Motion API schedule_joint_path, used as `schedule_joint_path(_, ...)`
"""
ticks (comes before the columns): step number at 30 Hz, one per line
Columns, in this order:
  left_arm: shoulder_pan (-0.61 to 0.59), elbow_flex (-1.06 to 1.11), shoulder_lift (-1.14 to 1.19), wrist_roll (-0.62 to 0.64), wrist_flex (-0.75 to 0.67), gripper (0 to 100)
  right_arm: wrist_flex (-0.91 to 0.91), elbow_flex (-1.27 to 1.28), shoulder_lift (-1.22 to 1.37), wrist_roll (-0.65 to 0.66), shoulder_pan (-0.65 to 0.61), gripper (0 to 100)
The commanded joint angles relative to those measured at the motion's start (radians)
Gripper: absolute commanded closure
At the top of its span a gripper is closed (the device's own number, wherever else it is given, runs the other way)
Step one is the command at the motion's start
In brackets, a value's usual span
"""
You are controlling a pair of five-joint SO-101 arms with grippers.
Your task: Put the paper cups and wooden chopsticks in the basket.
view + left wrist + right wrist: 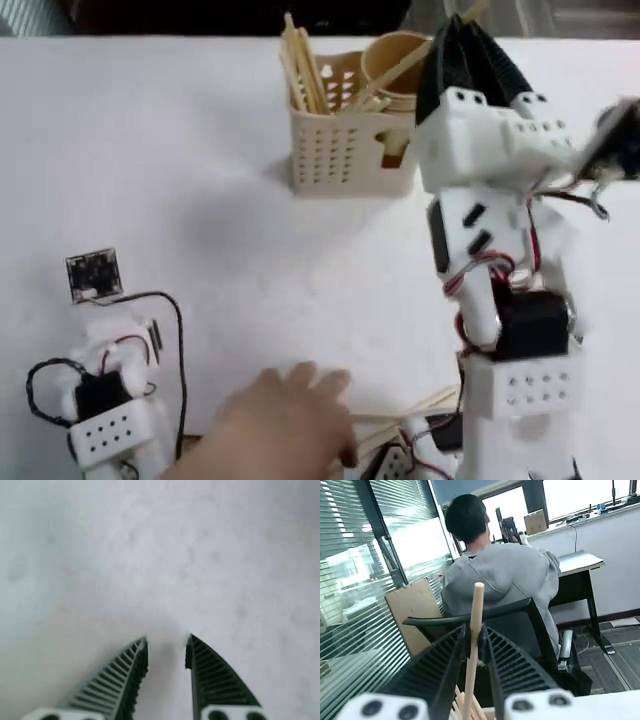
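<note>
One chopstick (477, 600) clamped in right gripper (476, 636), raised beside basket (340, 155) holding paper cups (395, 62), chopstick bundle (305, 70); left gripper (167, 645) claw apart, close over table (150, 555).

basket (340, 155): cream, hole-grid | paper cup (390, 55): probably tan | chopsticks (305, 70): pale wood | table (180, 150): white

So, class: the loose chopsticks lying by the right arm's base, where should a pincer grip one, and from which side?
Probably mid-length, coming straight down from above with the jaws set across the stick. The chopsticks lie flat on the table, thin and long, so no side gives room under them; a hand lies at one end.
</note>
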Motion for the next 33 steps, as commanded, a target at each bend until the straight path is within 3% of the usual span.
schedule_joint_path(1, 0.012, -0.009, -0.012, -0.005, -0.015, 86, -0.059, -0.011, 0.042, -0.008, 0.015, 98.1)
schedule_joint_path(24, 0.012, -0.009, -0.012, -0.003, -0.015, 86, -0.084, -0.014, 0.096, -0.048, 0.01, 98.1)
schedule_joint_path(33, 0.012, -0.009, -0.012, -0.003, -0.015, 86, -0.252, -0.081, 0.291, 0.106, -0.027, 98.1)
